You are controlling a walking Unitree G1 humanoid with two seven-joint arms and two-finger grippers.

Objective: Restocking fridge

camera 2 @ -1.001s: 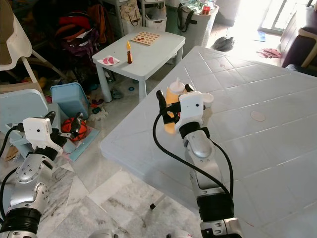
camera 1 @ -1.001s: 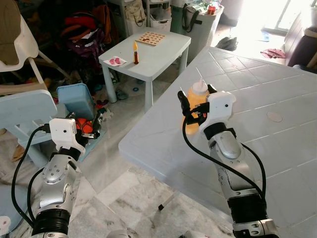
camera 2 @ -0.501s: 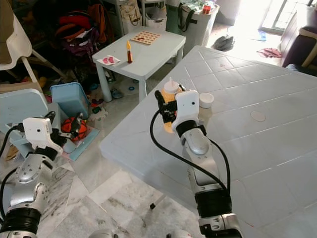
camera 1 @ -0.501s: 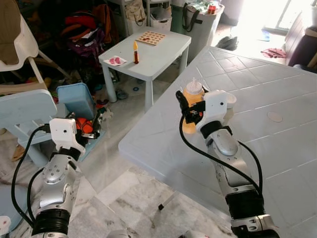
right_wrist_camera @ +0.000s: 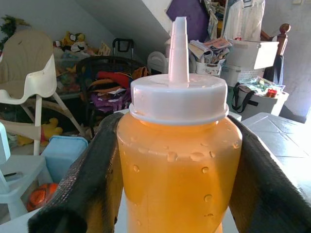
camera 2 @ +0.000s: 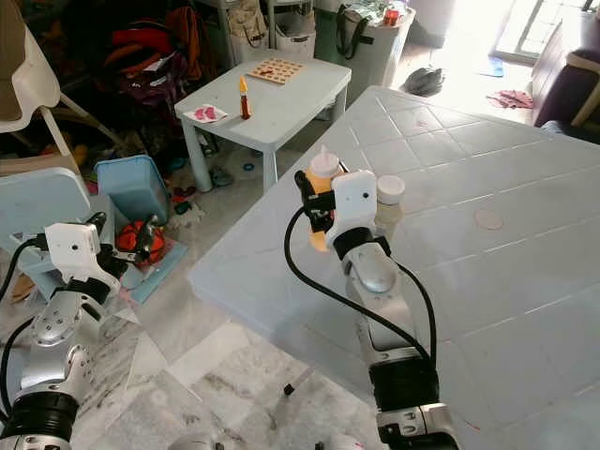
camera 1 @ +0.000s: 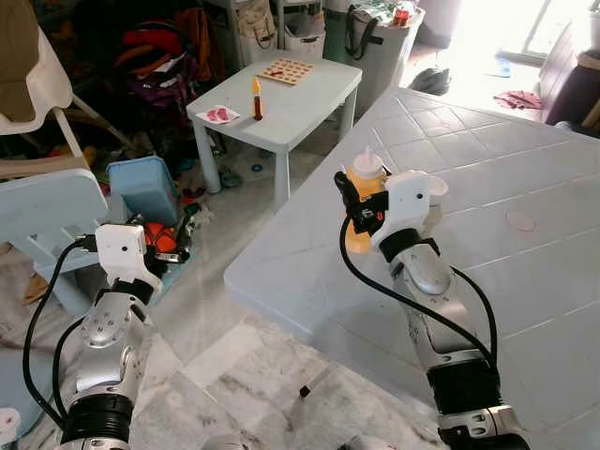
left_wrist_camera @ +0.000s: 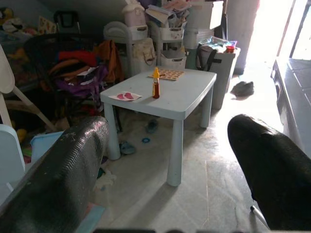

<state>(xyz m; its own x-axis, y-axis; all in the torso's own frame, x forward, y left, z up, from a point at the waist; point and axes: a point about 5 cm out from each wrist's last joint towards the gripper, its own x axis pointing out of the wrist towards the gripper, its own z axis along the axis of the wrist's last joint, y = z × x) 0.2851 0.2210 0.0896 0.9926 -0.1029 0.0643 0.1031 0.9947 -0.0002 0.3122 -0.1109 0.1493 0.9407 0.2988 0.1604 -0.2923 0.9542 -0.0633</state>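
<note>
An orange squeeze bottle with a white nozzle cap (camera 1: 363,202) stands upright on the large white tiled table (camera 1: 487,169), near its left edge; a small white plastic table (camera 1: 300,94) stands behind, to the left.

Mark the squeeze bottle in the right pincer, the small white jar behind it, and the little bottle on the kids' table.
orange squeeze bottle (right_wrist_camera: 179,174), right wrist view, middle of its orange body.
small white jar (camera 2: 389,190), right eye view, on its white lid.
little bottle (left_wrist_camera: 156,87), left wrist view, on its dark body.
</note>
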